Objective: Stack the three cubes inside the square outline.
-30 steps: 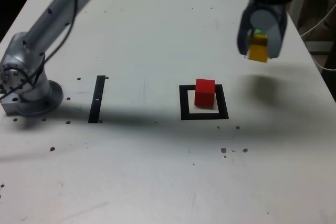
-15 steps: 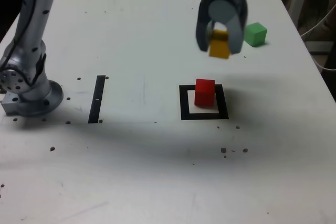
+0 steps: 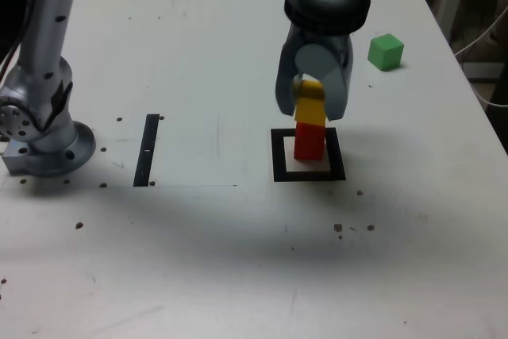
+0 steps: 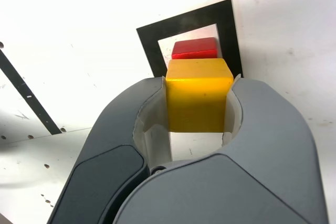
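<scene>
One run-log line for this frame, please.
gripper: shut on yellow cube | over red cube in square outline | green cube: apart, unstacked

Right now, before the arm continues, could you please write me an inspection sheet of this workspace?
Surface: white table, with small dark specks and holes.
Job's things: red cube inside the square outline; yellow cube directly above it, contact cannot be told; green cube alone, toward the exterior view's right.
Clutter: straight black strip on the exterior view's left of the outline.
End effector: end effector shut on the yellow cube, both pads against its sides.
Cables: thin white cable beyond the table's edge, exterior view's right.
Surroundings: arm base on the table; dark background.
</scene>
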Action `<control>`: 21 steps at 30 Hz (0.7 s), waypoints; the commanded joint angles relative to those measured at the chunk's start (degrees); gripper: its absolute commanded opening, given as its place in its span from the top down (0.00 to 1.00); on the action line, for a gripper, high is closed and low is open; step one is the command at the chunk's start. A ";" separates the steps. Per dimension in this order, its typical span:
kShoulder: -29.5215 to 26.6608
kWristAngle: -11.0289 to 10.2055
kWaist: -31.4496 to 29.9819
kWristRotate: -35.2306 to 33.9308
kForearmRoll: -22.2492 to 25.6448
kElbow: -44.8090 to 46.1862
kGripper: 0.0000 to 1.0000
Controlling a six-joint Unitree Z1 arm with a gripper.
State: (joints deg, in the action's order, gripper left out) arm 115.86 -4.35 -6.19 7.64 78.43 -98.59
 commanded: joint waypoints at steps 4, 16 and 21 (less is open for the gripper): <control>-0.80 0.23 -0.13 -0.51 -1.96 2.65 0.82; 0.01 0.99 -0.13 -0.48 -5.23 4.39 0.78; 0.86 1.26 -0.13 0.02 -4.84 4.79 0.62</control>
State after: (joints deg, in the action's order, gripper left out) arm 116.10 -3.26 -6.26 7.40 73.29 -93.94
